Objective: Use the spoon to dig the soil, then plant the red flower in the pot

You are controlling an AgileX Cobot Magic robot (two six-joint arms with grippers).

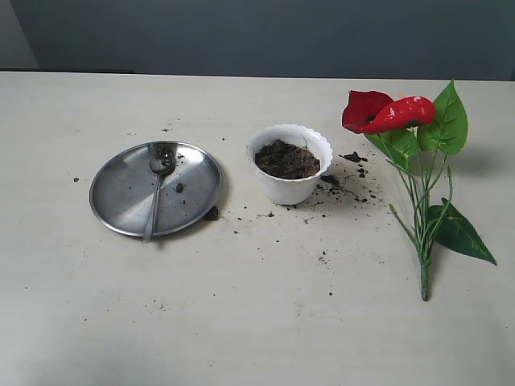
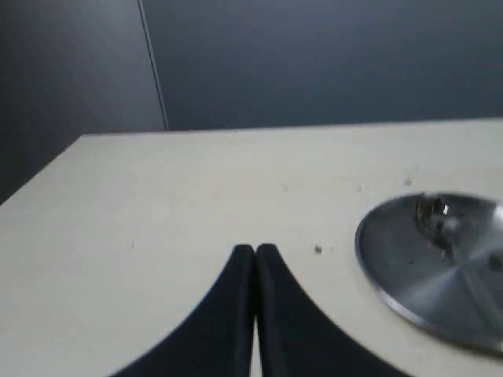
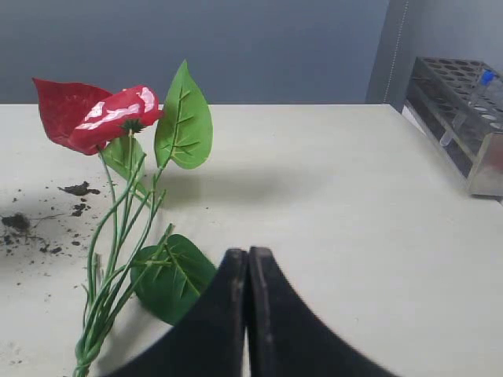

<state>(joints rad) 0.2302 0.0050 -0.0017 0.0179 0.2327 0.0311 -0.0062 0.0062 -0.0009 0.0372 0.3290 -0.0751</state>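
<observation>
The black, curved-fingered left gripper (image 2: 255,250) is closed, its tips pressed together and holding nothing. The matching black right gripper (image 3: 247,253) is likewise closed and empty. Neither arm appears in the exterior view.

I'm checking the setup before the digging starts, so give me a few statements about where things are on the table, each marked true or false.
1. The spoon lies on the steel plate. True.
2. The pot is empty. False: it holds dark soil.
3. The red flower stands planted in the pot. False: it lies flat on the table, on the side of the pot away from the plate.
4. The left gripper has its fingers closed together and holds nothing. True.
5. The right gripper grips the flower stem. False: its fingers are closed on nothing, near the flower.
6. Loose soil crumbs lie scattered on the table around the pot. True.
</observation>
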